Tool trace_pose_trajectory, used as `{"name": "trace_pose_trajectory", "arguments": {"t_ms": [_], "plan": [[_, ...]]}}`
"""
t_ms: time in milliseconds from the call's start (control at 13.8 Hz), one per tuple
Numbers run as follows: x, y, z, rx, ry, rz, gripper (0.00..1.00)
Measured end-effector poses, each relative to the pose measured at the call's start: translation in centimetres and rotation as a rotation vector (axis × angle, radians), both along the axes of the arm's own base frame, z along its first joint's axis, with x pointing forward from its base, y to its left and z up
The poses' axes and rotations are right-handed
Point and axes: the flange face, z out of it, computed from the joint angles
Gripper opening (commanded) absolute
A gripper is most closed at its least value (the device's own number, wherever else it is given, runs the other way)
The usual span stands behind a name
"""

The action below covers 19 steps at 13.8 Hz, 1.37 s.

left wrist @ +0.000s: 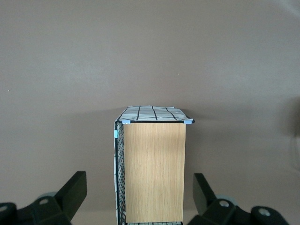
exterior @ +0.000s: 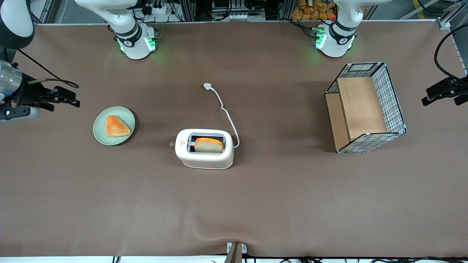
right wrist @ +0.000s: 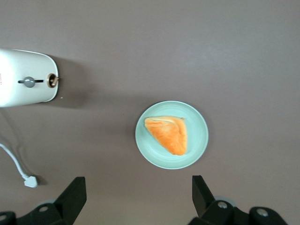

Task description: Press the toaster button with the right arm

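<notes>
The white toaster (exterior: 204,157) stands mid-table with a bread slice (exterior: 208,145) in its top slot. It also shows in the right wrist view (right wrist: 21,65). The toaster button (exterior: 172,144) is a small grey knob on its narrow end, the end that faces the working arm. In the right wrist view the button (right wrist: 29,82) sits in a short slit beside a small round dial (right wrist: 53,80). My right gripper (exterior: 67,98) hangs open and empty at the working arm's end of the table, well apart from the toaster. Its two fingers are spread wide in the wrist view (right wrist: 138,199).
A green plate (exterior: 98,128) with a triangular toast piece (exterior: 116,126) lies between the gripper and the toaster; it also shows in the wrist view (right wrist: 199,131). The toaster's white cord (exterior: 227,114) runs to a plug (exterior: 207,86). A wire basket with wooden shelves (exterior: 365,107) stands toward the parked arm's end.
</notes>
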Motion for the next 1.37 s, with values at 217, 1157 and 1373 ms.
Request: {"name": "trace_pose_trajectory", "arguments": {"t_ms": [217, 1157, 1373], "plan": [[-0.4, -0.5, 1.8, -0.019, 0.003, -0.053, 1.0], [-1.3, -0.5, 10.6, -0.061, -0.035, -0.126, 1.0], [-1.3, -0.6, 11.2, -0.065, -0.04, -0.197, 1.0]]}}
